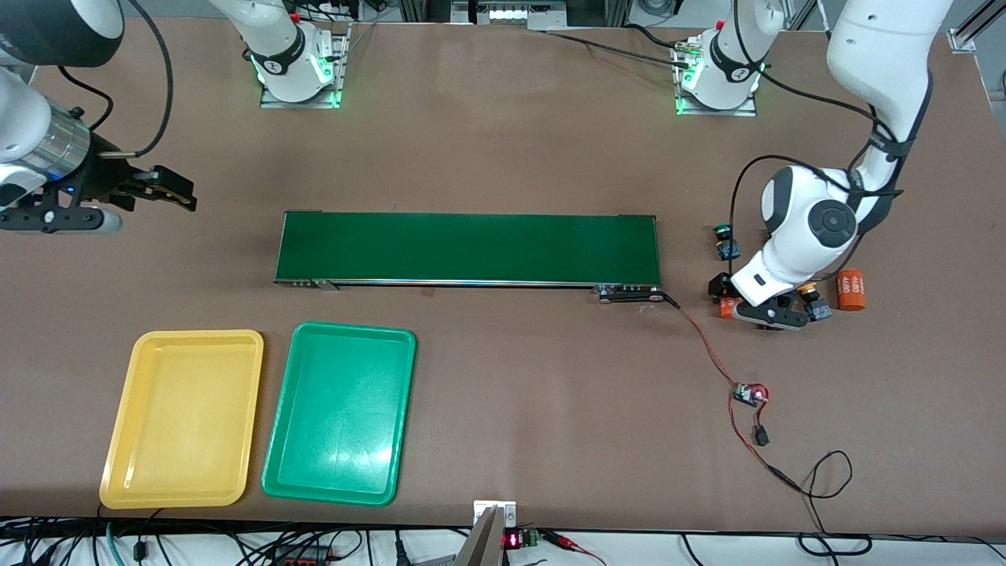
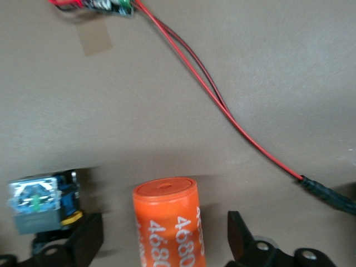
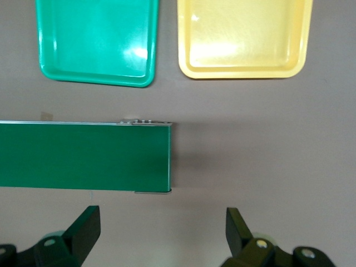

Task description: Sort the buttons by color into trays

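Note:
My left gripper [image 1: 725,299] is down at the table near the left arm's end, past the end of the belt. Its jaws are open around an orange cylinder [image 2: 167,222] marked 4680, with a gap on each side. A blue-bodied button [image 2: 39,203] lies just outside one finger [image 2: 86,239]. A green-capped button [image 1: 725,240] and a yellow-capped one [image 1: 813,303] lie close by. The yellow tray [image 1: 182,417] and the green tray [image 1: 339,413] sit side by side, both bare. My right gripper [image 1: 169,189] waits open over the table at the right arm's end.
The long dark-green conveyor belt [image 1: 468,248] crosses the middle of the table. A second orange cylinder [image 1: 850,290] lies beside the yellow-capped button. A red and black cable [image 1: 707,346] runs from the belt to a small circuit board [image 1: 750,393].

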`<control>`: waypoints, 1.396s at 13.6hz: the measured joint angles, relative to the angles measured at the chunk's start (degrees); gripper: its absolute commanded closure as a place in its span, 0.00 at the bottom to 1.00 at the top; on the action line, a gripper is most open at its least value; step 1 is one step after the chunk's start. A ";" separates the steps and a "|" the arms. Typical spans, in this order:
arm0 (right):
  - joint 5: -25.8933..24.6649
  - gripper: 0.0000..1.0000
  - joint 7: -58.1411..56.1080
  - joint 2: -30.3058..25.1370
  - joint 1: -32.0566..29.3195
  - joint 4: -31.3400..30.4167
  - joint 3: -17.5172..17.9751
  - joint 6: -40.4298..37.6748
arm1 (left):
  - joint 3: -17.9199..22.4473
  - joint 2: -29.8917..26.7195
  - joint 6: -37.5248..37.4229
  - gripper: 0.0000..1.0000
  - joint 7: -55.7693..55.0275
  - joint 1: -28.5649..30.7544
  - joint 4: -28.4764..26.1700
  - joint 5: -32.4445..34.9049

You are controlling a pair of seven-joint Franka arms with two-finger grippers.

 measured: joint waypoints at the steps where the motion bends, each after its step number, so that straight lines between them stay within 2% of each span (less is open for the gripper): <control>1: 0.01 0.00 0.00 0.00 0.80 0.00 0.07 0.13 | 0.00 0.58 0.15 0.79 0.00 0.00 -0.03 0.00; 2: 0.01 0.00 0.00 0.00 1.53 0.00 0.14 0.22 | 0.00 0.74 -0.74 0.89 0.00 0.00 0.00 0.00; 4: 0.01 0.00 0.01 0.00 2.64 0.00 0.20 0.49 | 0.00 0.50 -5.95 0.95 0.00 0.00 0.65 0.00; 6: 0.02 0.00 0.06 0.00 3.29 0.00 0.20 0.77 | -0.01 -0.54 -13.16 0.95 0.77 -0.01 3.23 0.04; 8: 0.02 0.00 0.07 0.01 3.38 0.00 0.20 0.85 | -0.27 -2.14 -22.64 0.91 4.85 -0.01 8.00 0.10; 11: 0.02 0.00 0.07 0.01 3.39 0.00 0.20 0.89 | -4.32 -3.56 -39.83 0.92 19.83 -0.13 17.14 0.17; 13: 0.01 0.00 0.07 0.01 3.38 -0.01 0.20 0.89 | -8.47 -3.67 -42.59 0.95 27.51 -0.47 19.71 0.20; 16: -0.01 0.00 -0.06 0.05 3.40 -0.03 0.20 0.90 | -15.21 -3.40 -41.68 0.95 39.37 -1.15 19.85 0.66; 19: -0.04 0.00 -0.90 0.14 3.61 -0.12 0.21 0.90 | -17.72 -2.66 -39.74 0.94 45.66 -6.47 19.74 4.77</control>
